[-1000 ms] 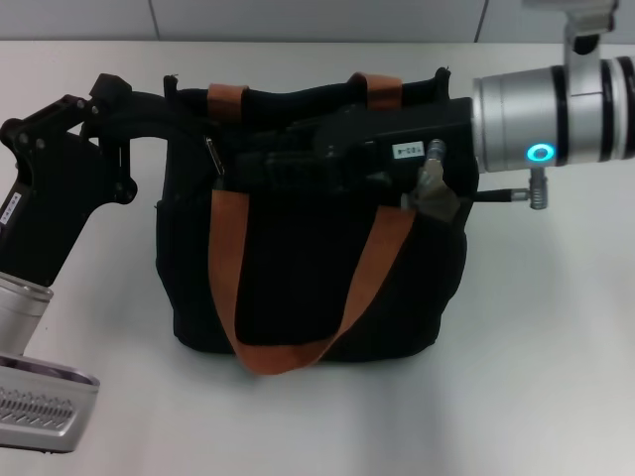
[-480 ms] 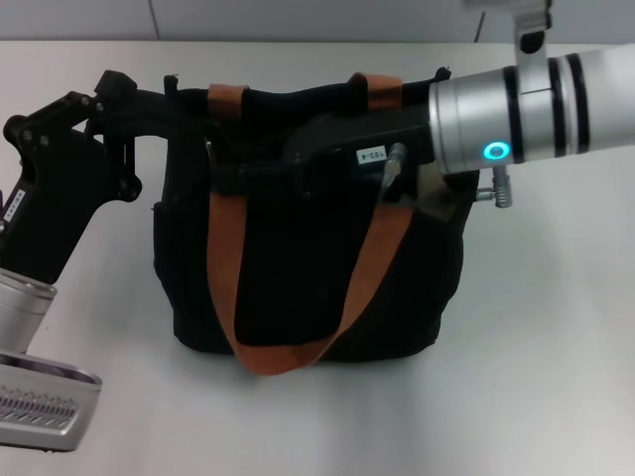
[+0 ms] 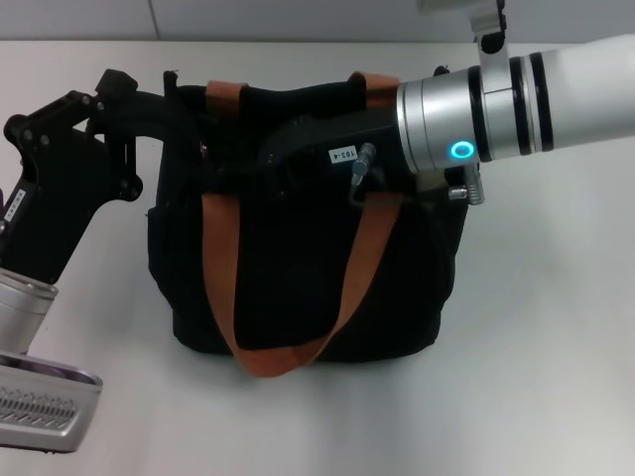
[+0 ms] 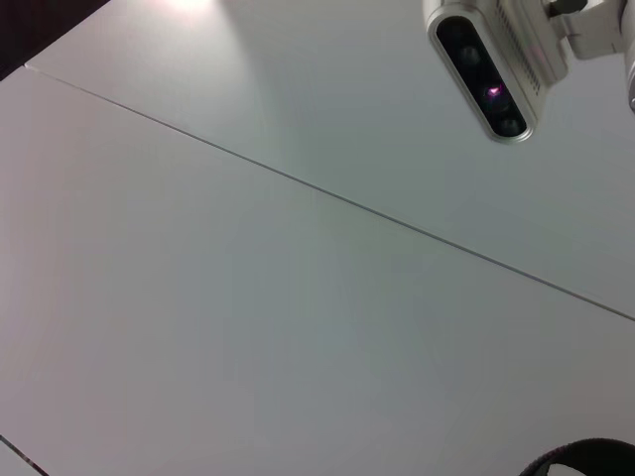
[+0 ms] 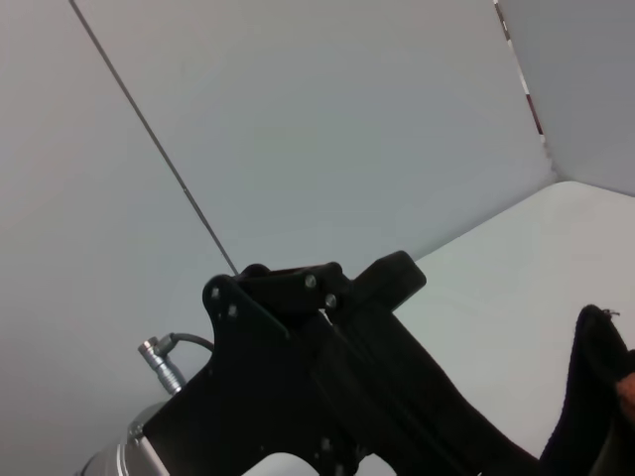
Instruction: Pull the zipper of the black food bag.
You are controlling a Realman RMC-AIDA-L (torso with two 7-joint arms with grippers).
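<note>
Nearest the onlooker, the white table (image 3: pixel 536 397) lies bare in front of the black food bag (image 3: pixel 298 288), with more open surface to the bag's right than to its left, where the left arm's silver housing sits at the table edge. The bag stands upright in the middle of the table, its front orange strap (image 3: pixel 288 297) hanging in a loop down the front panel.

At the bag's rim, the left gripper (image 3: pixel 169 104) reaches in from the left and meets the upper left corner of the fabric; its fingers are lost against the black cloth, so whether it is pinching cannot be told. The right gripper (image 3: pixel 233 174) extends across the rim from the right, its black body lying along the top of the bag, fingertips near the left end of the rim. Its finger state also cannot be told.

Compared with one second ago, the right arm has travelled leftward along the rim, and its glowing ring now sits over the bag's right end rather than beside it. The left arm has not shifted.

The zipper pull cannot be made out; the right gripper covers that stretch of rim.

Beyond the bag, a grey wall (image 3: pixel 298 18) closes the table's far edge.
</note>
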